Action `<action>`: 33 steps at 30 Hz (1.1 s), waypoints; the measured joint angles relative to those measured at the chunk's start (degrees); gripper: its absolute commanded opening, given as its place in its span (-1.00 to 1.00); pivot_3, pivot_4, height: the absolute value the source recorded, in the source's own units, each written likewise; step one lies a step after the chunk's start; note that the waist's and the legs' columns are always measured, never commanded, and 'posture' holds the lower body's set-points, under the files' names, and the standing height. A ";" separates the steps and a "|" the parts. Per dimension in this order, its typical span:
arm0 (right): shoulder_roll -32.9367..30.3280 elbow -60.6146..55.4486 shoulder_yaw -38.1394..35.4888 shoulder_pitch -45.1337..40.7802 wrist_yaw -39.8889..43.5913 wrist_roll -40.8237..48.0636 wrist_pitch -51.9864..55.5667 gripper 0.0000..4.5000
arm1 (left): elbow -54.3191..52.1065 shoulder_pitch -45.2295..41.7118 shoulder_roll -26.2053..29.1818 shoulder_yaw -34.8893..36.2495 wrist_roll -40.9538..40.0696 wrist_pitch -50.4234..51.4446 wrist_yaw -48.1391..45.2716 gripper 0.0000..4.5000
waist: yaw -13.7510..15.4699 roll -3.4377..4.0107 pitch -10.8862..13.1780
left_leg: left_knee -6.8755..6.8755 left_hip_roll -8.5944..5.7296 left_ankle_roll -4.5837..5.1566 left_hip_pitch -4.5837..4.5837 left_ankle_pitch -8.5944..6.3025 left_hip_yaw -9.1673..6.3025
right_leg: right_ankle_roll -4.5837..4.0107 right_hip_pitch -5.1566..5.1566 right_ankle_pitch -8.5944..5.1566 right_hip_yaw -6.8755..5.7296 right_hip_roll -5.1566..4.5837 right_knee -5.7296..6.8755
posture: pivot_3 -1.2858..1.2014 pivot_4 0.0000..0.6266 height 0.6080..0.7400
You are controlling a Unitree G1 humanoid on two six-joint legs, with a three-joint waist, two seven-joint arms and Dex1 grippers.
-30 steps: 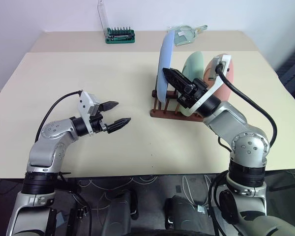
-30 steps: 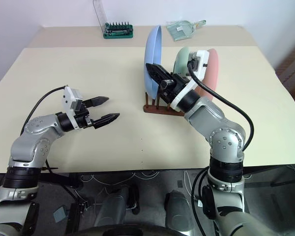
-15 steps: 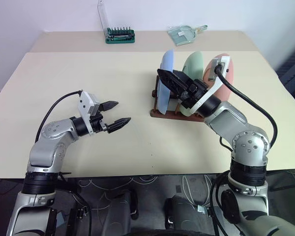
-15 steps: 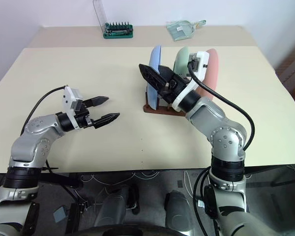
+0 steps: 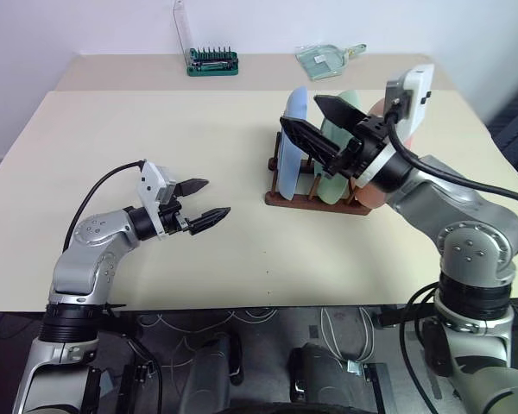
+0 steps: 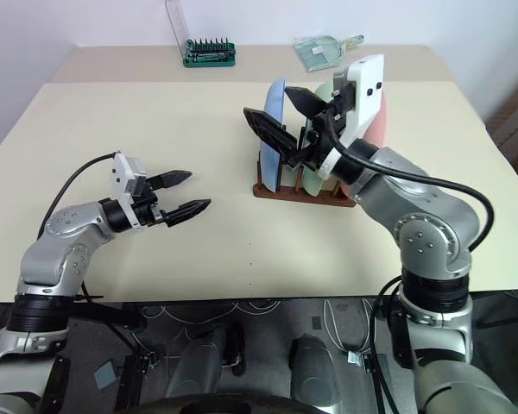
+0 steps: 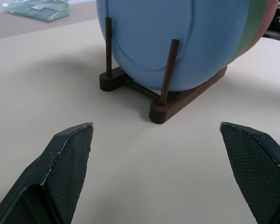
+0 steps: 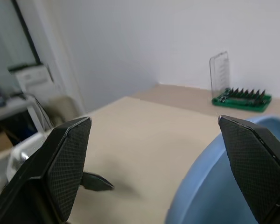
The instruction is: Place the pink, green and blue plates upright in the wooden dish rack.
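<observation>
All three plates are seen standing on edge in the wooden rack (image 5: pixel 315 197): the blue plate (image 5: pixel 292 142) at the robot's left end, the green plate (image 5: pixel 339 142) in the middle, the pink plate (image 6: pixel 373 129) at the far end, each propped between thin pegs so it can't tip. So the job looks basically done. The right hand (image 5: pixel 325 129) is held just above the blue plate's rim with fingers wide apart, nothing gripped. The left hand (image 5: pixel 203 200) is parked well off to the side over bare tabletop (image 5: pixel 155 129), fingers also spread, nothing gripped. A green bit holder (image 5: pixel 211 62) and a clear bag (image 5: pixel 326 59) are left at the back, out of the way.
</observation>
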 measured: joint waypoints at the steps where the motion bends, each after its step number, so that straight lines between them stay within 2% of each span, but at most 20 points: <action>1: -1.77 -0.98 -0.39 0.18 1.16 -0.58 -0.39 0.97 | 0.04 0.05 -0.02 -0.03 0.01 -0.01 0.01 1.00 | 0.02 -0.01 0.00 | 0.00 0.00 0.01 0.00 0.00 0.00 | 0.00 0.00 0.00 0.00 0.00 -0.01 | 0.03 -0.52 0.94; 5: -7.89 -3.53 -5.41 5.06 5.32 -2.52 -2.97 0.97 | 0.14 0.02 -0.27 -0.19 0.25 -0.62 0.30 1.00 | 0.36 -0.04 0.01 | 0.01 -0.01 0.03 -0.02 -0.02 -0.01 | 0.00 0.05 0.00 -0.04 -0.01 -0.08 | 0.03 -0.52 0.94; 7: -14.01 -3.07 -12.52 13.27 9.35 -4.96 -4.31 0.97 | 1.21 0.32 0.30 0.20 0.72 -1.20 0.32 1.00 | 1.05 -0.08 0.02 | 0.06 -0.04 0.12 -0.08 -0.08 0.00 | 0.02 0.06 0.01 -0.06 -0.04 -0.19 | 0.03 -0.52 0.94; 9: -17.32 -2.75 -19.80 23.42 14.22 -7.88 -6.72 0.97 | 3.06 0.43 0.88 0.47 1.59 -2.05 0.34 1.00 | 1.48 -0.10 0.00 | 0.05 -0.02 0.13 -0.08 -0.08 0.00 | 0.04 0.10 0.02 -0.08 -0.02 -0.25 | 0.03 -0.52 0.94; 13: -17.55 -1.40 -25.75 36.51 20.55 -12.44 -11.30 0.97 | 5.97 0.49 1.44 0.37 2.87 -3.63 0.11 1.00 | 1.14 -0.07 0.00 | 0.05 0.00 0.13 -0.01 -0.08 0.02 | 0.06 0.12 0.04 -0.06 -0.01 -0.19 | 0.03 -0.52 0.94; 17: -15.95 2.45 -27.43 43.89 24.15 -16.32 -15.70 0.97 | 8.47 0.49 1.87 0.47 3.76 -4.92 0.00 1.00 | 0.93 -0.07 0.00 | 0.03 0.01 0.25 0.12 -0.17 0.01 | 0.06 0.22 0.04 -0.04 -0.01 -0.20 | 0.03 -0.52 0.94; 22: -15.21 6.88 -23.55 46.04 25.63 -22.09 -20.51 0.97 | 10.42 0.48 1.89 0.45 4.62 -6.40 -0.16 1.00 | 0.83 -0.06 0.00 | 0.02 0.01 0.12 0.12 -0.09 0.01 | 0.06 0.20 0.04 -0.03 -0.02 -0.19 | 0.03 -0.52 0.94; 27: -13.07 10.64 -20.22 43.95 25.78 -24.39 -23.83 0.97 | 10.61 0.61 2.11 0.53 4.76 -6.95 -0.47 1.00 | 0.78 -0.06 0.00 | 0.04 0.01 0.11 0.12 -0.09 0.00 | 0.06 0.21 0.04 -0.03 -0.02 -0.17 | 0.03 -0.52 0.94; 33: -13.03 13.06 -19.93 43.82 26.58 -25.25 -24.97 0.97 | 9.54 2.87 2.32 0.62 4.72 -6.42 0.07 1.00 | 0.86 -0.06 0.00 | 0.05 0.00 0.11 0.12 -0.09 0.00 | 0.06 0.23 0.04 -0.03 -0.03 -0.17 | 0.03 -0.52 0.94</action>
